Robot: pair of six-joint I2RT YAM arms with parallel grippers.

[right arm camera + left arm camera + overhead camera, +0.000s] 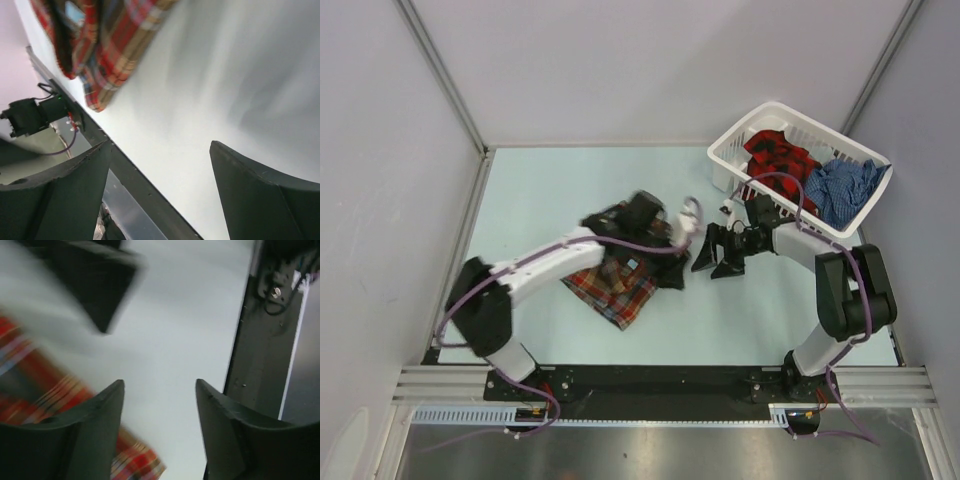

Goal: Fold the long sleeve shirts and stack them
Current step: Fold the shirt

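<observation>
Pale table (570,190) fills the top view, walled in on three sides; dark rail (660,385) along the near edge carries both arm bases. Left arm (550,262) stretches from bottom left toward the centre, its wrist over the far part of the brown plaid shirt; right arm (845,290) stands at the right and bends back left toward the centre. White laundry basket (728,160) sits at the far right corner, set at an angle; red-and-black plaid shirt (778,155) bunched in its left half, blue checked shirt (840,190) bunched in its right half, the two touching, neither folded.

Brown plaid shirt (620,290) lies crumpled on the table left of centre, well apart from the basket, near corner pointing at the rail; not folded, nothing stacked.

Left gripper (160,387) is blurred in the top view, just past the shirt's right edge; wrist view shows its fingers (100,430) spread, only bare table between them, nothing held; plaid cloth shows behind the left finger, contact cannot be told. Right gripper (160,150) sits just right of the shirt, near the left gripper, between shirt and basket; jaws wide, bare table in the gap, nothing held; the shirt's edge is at the upper left of its wrist view, apart from the fingers.
</observation>
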